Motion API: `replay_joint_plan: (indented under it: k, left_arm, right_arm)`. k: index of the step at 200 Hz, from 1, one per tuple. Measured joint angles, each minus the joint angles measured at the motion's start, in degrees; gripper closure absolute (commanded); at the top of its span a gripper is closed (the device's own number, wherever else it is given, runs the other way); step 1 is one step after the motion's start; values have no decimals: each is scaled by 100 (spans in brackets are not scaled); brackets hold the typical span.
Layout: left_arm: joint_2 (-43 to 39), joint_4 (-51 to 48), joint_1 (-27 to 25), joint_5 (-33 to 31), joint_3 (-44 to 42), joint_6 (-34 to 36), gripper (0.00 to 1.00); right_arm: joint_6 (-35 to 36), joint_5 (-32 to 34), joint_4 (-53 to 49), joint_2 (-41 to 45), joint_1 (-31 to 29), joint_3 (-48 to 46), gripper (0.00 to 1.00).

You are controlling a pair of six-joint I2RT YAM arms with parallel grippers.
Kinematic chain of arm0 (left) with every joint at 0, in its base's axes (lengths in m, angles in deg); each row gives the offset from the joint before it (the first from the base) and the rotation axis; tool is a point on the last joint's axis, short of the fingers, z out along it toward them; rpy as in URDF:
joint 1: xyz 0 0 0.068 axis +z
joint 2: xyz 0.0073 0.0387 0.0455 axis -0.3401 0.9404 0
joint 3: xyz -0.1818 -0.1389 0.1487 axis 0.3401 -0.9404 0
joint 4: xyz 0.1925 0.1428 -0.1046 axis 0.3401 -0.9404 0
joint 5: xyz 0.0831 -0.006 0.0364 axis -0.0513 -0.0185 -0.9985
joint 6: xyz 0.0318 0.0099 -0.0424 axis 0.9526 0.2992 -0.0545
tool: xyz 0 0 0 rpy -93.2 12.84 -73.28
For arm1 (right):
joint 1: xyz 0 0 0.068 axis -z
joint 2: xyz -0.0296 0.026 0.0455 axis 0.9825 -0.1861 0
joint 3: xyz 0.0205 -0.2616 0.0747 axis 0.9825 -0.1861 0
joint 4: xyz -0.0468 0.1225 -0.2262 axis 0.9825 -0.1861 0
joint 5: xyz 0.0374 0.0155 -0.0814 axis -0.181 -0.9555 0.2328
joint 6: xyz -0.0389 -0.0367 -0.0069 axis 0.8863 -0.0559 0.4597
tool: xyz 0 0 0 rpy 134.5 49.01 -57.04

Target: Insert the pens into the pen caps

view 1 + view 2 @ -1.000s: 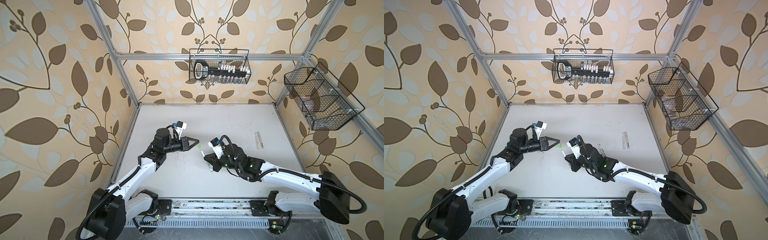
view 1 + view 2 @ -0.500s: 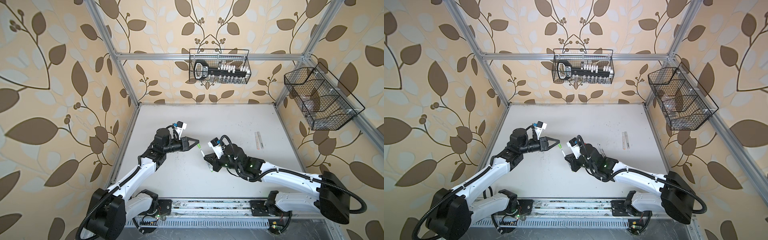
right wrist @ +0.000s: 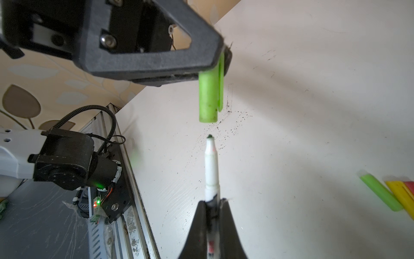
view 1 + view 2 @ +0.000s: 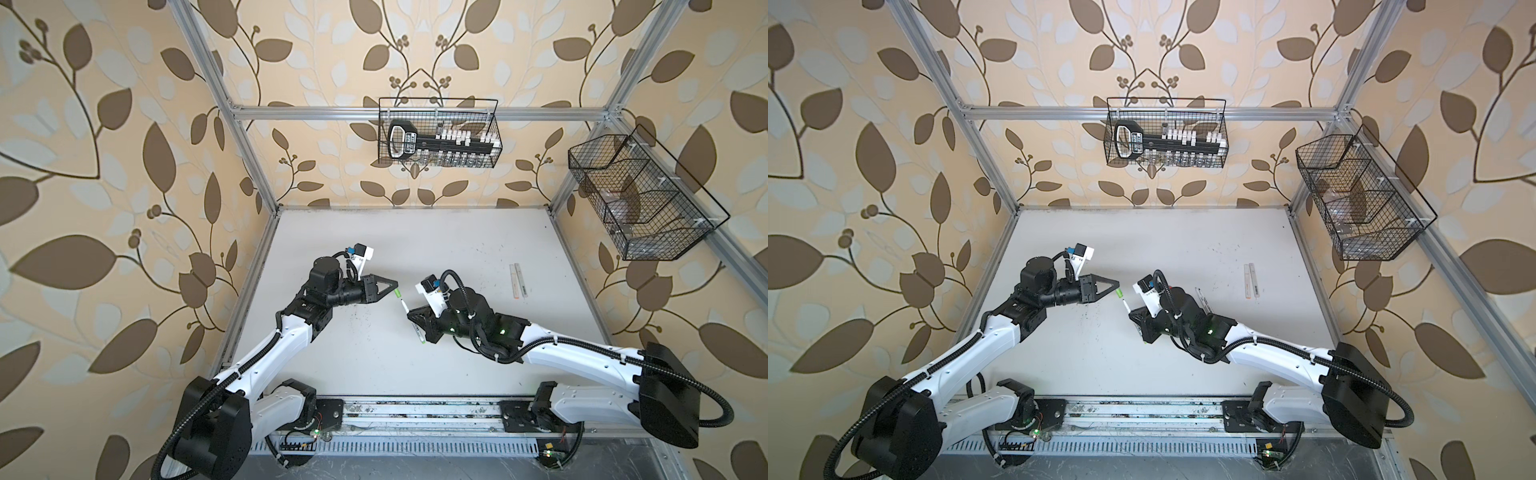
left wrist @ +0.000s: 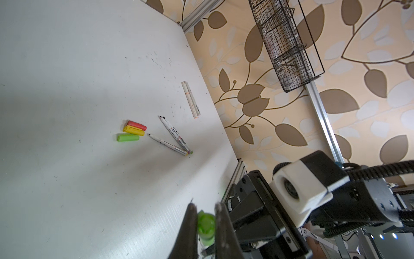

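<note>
Left hand (image 5: 205,208) grips lime cap (image 3: 208,98); right hand (image 3: 212,203) clamps white pen (image 3: 211,166), tip just short, seemingly aligned.

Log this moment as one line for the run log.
left gripper: shut on lime green cap | right gripper: shut on white pen | pen tip aimed at cap opening, gap between, not inserted

The lime cap (image 3: 208,98) and white pen (image 3: 211,170) align midair, just apart.

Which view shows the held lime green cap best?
The right wrist view: the lime green cap, in the left gripper, shows side-on, nearly full length, facing the pen. The left wrist view shows it foreshortened; both top views, tiny.
</note>
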State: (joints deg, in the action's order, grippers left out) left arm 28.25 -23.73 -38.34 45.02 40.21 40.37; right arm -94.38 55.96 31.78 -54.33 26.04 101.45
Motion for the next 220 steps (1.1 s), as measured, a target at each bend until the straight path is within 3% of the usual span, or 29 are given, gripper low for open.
replay_joint_plan:
  k: [220]
  left_arm:
    - [33, -372, -330, -107, 136, 354, 100]
  right_arm:
    - [46, -61, -42, -116, 103, 269, 96]
